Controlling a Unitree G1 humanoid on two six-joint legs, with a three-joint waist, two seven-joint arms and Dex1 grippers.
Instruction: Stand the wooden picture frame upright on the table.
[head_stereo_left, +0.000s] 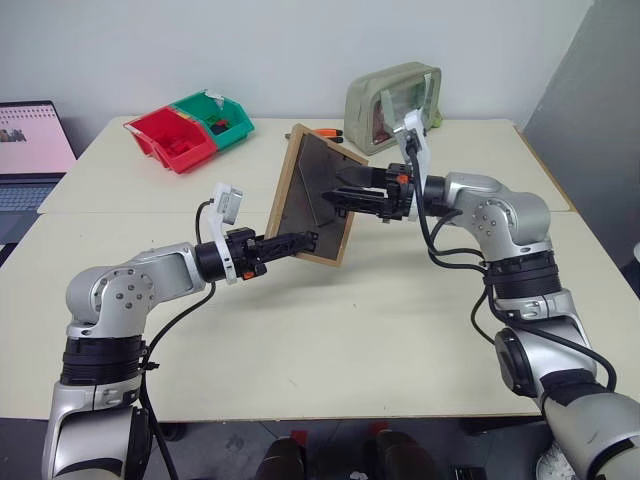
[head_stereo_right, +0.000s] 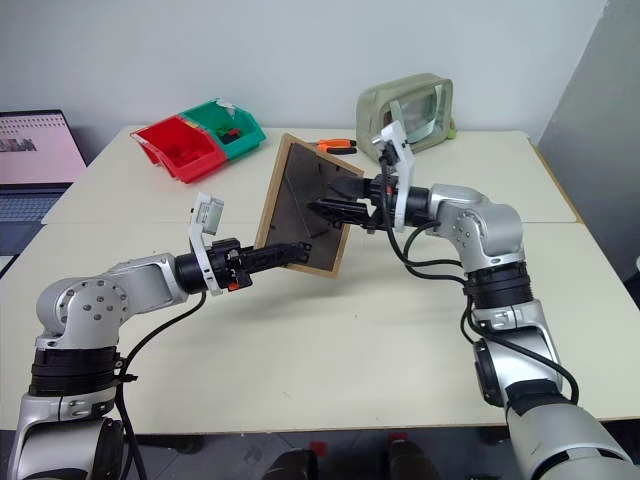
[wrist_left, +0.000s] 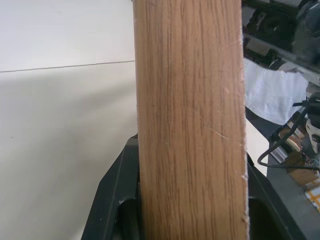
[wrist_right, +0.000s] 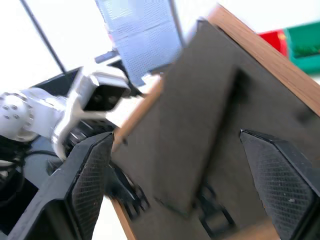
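A red plastic bin (head_stereo_left: 170, 140) and a green plastic bin (head_stereo_left: 215, 117) sit side by side, touching, near the tabletop's far left corner. An olive fabric pouch with a clear window (head_stereo_left: 392, 93) stands at the far edge, an orange-handled tool (head_stereo_left: 327, 134) beside it. An open laptop (head_stereo_left: 30, 150) sits beyond the left edge.

Wooden picture frame (head_stereo_left: 312, 197): light oak rim, dark grey back; bins (head_stereo_left: 190, 130) red, green.

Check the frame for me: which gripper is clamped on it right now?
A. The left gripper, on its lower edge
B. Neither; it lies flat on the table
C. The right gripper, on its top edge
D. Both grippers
A: the left gripper pinches the lower edge of the wooden picture frame, held up off the table, while the right gripper stands open at its dark back panel.
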